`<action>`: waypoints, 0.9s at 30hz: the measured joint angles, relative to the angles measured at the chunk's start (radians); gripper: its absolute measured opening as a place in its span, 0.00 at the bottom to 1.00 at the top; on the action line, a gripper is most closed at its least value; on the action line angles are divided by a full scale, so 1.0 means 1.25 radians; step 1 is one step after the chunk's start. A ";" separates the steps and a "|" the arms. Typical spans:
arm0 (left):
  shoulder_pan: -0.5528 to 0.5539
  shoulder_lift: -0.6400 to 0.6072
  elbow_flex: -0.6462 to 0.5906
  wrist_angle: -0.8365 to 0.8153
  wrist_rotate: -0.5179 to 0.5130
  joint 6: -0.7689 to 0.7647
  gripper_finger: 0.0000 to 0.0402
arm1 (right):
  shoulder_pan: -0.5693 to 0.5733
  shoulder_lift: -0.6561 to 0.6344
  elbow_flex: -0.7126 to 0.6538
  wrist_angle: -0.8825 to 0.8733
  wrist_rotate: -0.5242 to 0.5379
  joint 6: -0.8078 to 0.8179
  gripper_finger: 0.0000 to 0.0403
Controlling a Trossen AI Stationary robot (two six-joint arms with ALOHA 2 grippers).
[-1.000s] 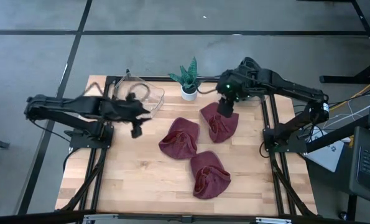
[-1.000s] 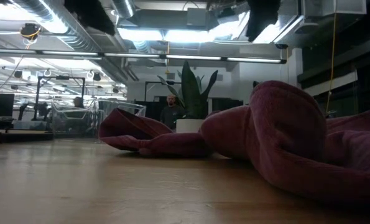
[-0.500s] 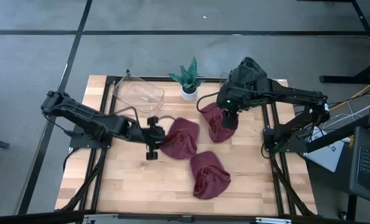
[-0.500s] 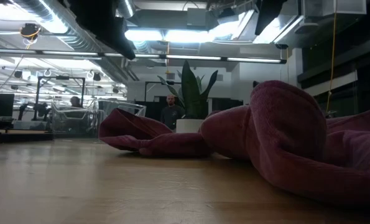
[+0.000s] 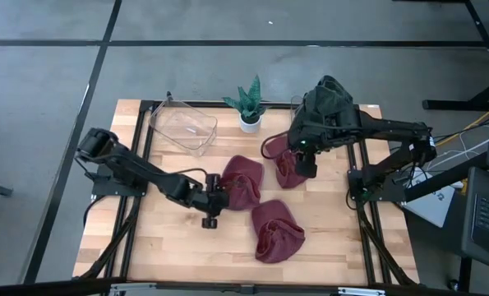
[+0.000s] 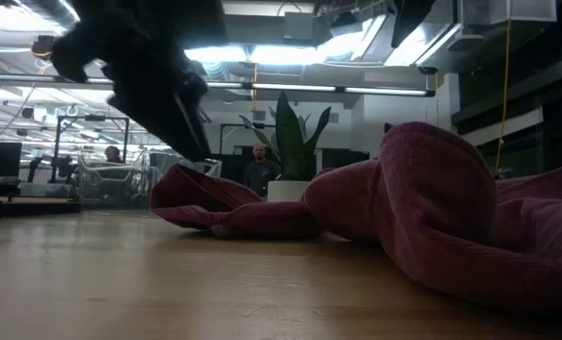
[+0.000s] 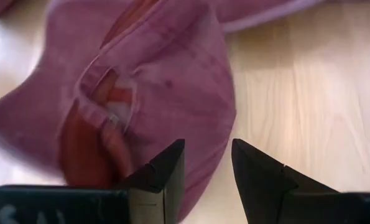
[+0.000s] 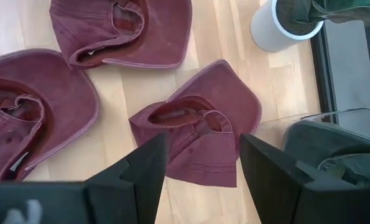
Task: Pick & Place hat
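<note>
Three maroon hats lie flat on the wooden table: a middle one point(image 5: 237, 182), a far-right one point(image 5: 287, 167) and a near one point(image 5: 277, 231). My left gripper point(image 5: 214, 197) is stretched out low at the middle hat's left edge. In its wrist view the open fingers point(image 7: 208, 158) stand over that hat's rim point(image 7: 216, 124), and the low view shows them point(image 6: 197, 142) just above the cloth point(image 6: 214, 203). My right gripper point(image 5: 303, 162) hovers open above the far-right hat, which shows between its fingers point(image 8: 203, 168) in the right wrist view point(image 8: 200, 127).
A clear plastic container point(image 5: 185, 125) stands at the far left and a small potted plant point(image 5: 248, 107) at the far middle. Another clear container holding something dark green point(image 8: 334, 149) sits beyond the far-right hat. Bare wood lies along the near-left of the table point(image 5: 162, 247).
My left arm has swung away from the clear container, reaching toward the near right and dropping low beside the middle hat. My right gripper has shifted a little toward the near edge, over the far-right hat. The hats have stayed where they were.
</note>
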 joint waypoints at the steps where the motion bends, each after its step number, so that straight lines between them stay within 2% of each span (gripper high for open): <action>1: 0.000 0.016 0.000 0.025 0.002 -0.003 0.32 | 0.002 0.000 0.000 0.000 0.000 0.000 0.50; 5: -0.002 0.061 0.000 0.085 0.010 0.000 0.32 | 0.010 0.000 0.000 -0.017 -0.001 0.003 0.50; 22: 0.036 0.199 0.004 0.099 0.030 -0.040 0.31 | 0.018 0.000 0.000 -0.032 -0.001 0.022 0.50; 24: 0.040 0.201 0.004 0.097 0.046 -0.048 0.29 | 0.023 0.000 0.000 -0.028 -0.001 0.023 0.50; 27: 0.041 0.191 0.003 0.102 0.049 -0.069 0.20 | 0.031 0.000 0.000 -0.023 -0.001 0.023 0.50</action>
